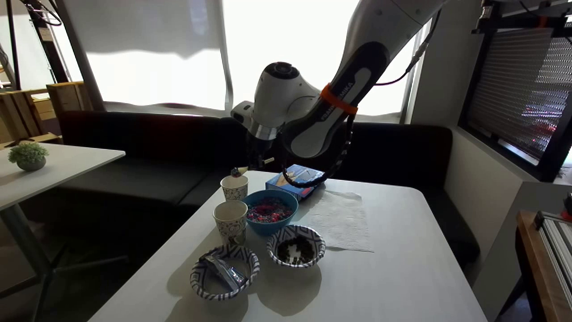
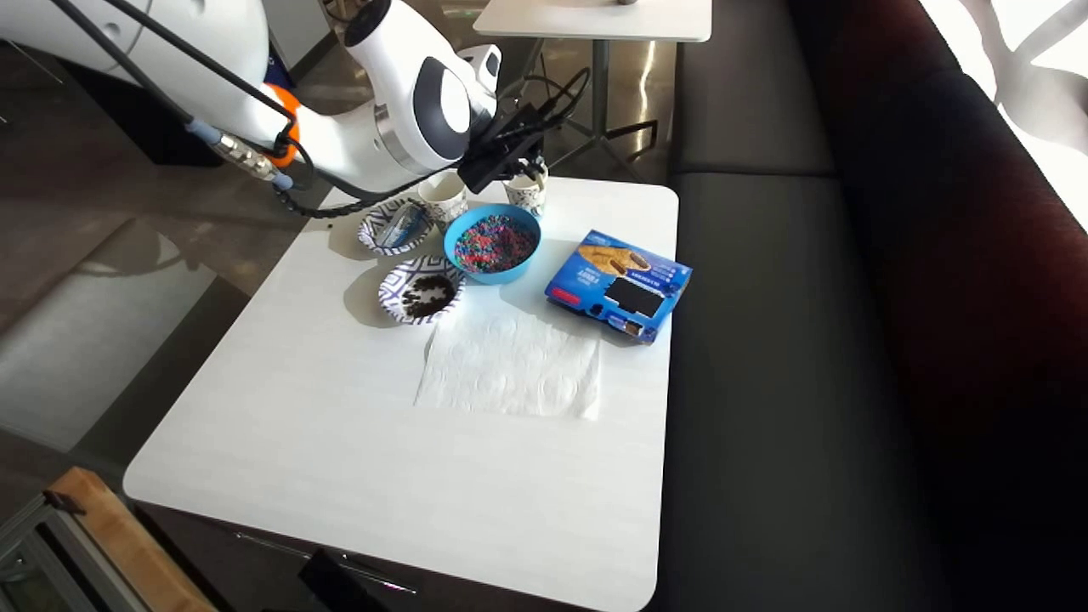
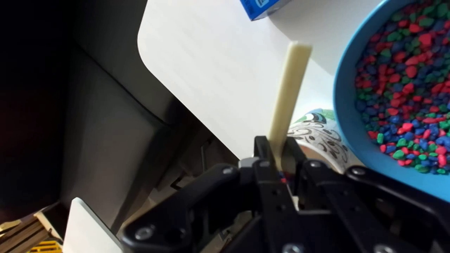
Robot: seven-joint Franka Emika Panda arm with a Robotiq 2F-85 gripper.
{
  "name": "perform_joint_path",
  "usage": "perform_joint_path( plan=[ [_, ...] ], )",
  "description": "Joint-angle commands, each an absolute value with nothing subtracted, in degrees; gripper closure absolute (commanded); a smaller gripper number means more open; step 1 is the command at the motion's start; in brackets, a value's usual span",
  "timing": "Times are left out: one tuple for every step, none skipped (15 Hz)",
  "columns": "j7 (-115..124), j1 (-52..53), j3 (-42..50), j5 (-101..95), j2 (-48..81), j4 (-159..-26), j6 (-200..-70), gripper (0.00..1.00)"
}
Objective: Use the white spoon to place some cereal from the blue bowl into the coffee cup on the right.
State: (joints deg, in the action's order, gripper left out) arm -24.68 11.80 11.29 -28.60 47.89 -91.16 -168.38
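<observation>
The blue bowl holds small red, blue and green pieces of cereal. It also shows in an exterior view and the wrist view. My gripper is shut on the handle of the pale spoon. In an exterior view the spoon is tilted, its scoop low and loaded with coloured bits, above or at the mouth of the far patterned paper cup. That cup is the right one in an exterior view, partly behind my gripper. It also shows in the wrist view. The scoop is mostly hidden there.
A second paper cup stands beside the blue bowl. Two patterned bowls sit close by, one with a packet, one with dark pieces. A blue box and a paper towel lie on the white table.
</observation>
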Motion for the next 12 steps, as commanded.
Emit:
perform_joint_path(
  plan=[
    [-19.6, 16.5, 16.2, -33.1, 50.6, -88.2, -166.5, 0.97],
    [-18.7, 17.7, 17.5, -34.2, 51.0, -87.8, -166.4, 0.97],
    [-17.7, 18.8, 18.6, -35.3, 51.5, -87.3, -166.3, 0.97],
    [-16.4, 20.0, 20.0, -36.7, 52.0, -87.0, -166.3, 0.97],
    [-15.2, 21.0, 21.2, -38.1, 52.4, -86.7, -166.1, 0.97],
    [-13.7, 22.3, 22.6, -39.8, 52.8, -86.3, -165.7, 0.97],
    [-12.4, 23.1, 23.5, -41.4, 53.1, -86.0, -165.3, 0.97],
    [-10.9, 24.0, 24.4, -43.2, 53.2, -85.9, -164.4, 0.97],
    [-9.4, 24.8, 25.1, -45.3, 53.3, -85.9, -163.3, 0.97],
    [-8.0, 25.4, 25.6, -47.5, 53.2, -85.8, -162.4, 0.97],
    [-6.5, 25.7, 25.6, -49.8, 53.2, -85.7, -161.4, 0.97],
    [-5.1, 25.9, 25.6, -52.3, 53.1, -85.6, -160.9, 0.97]
  ],
)
